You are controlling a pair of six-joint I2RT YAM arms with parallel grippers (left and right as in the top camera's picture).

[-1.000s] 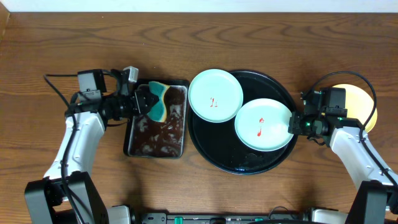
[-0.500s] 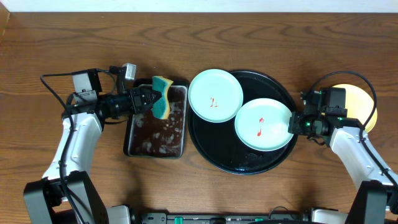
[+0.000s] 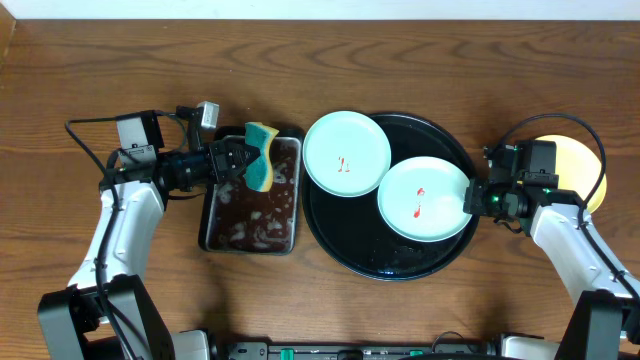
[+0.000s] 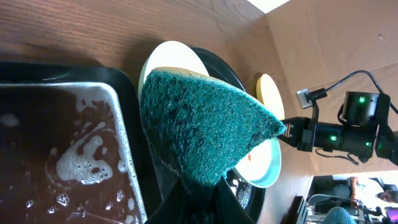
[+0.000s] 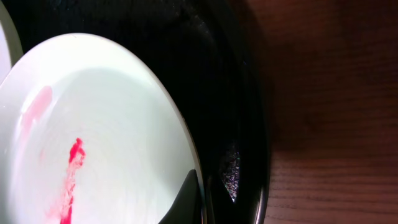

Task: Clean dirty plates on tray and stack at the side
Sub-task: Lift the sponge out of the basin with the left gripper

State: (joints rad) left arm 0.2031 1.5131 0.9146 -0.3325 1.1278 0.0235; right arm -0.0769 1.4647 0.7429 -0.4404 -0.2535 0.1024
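Two pale mint plates show from overhead. One [image 3: 346,154] rests over the left rim of the black tray [image 3: 345,225], with red marks at its centre. The other [image 3: 425,200] lies inside the tray with a red smear [image 5: 69,162], and my right gripper [image 3: 470,200] is shut on its right rim [image 5: 186,149]. A pale yellow plate [image 3: 578,165] lies on the table at the far right, partly behind the right arm. My left gripper [image 3: 243,160] is shut on a teal sponge [image 4: 199,124], held well above the rectangular tray [image 3: 205,225].
The rectangular metal tray [image 4: 62,155] holds brown liquid with foam and stands close against the black tray's left side. Bare wooden table lies beyond and in front of both trays. Cables loop near both arms.
My left gripper has lifted the sponge slightly higher above the brown liquid. The right gripper and the plates have not moved.
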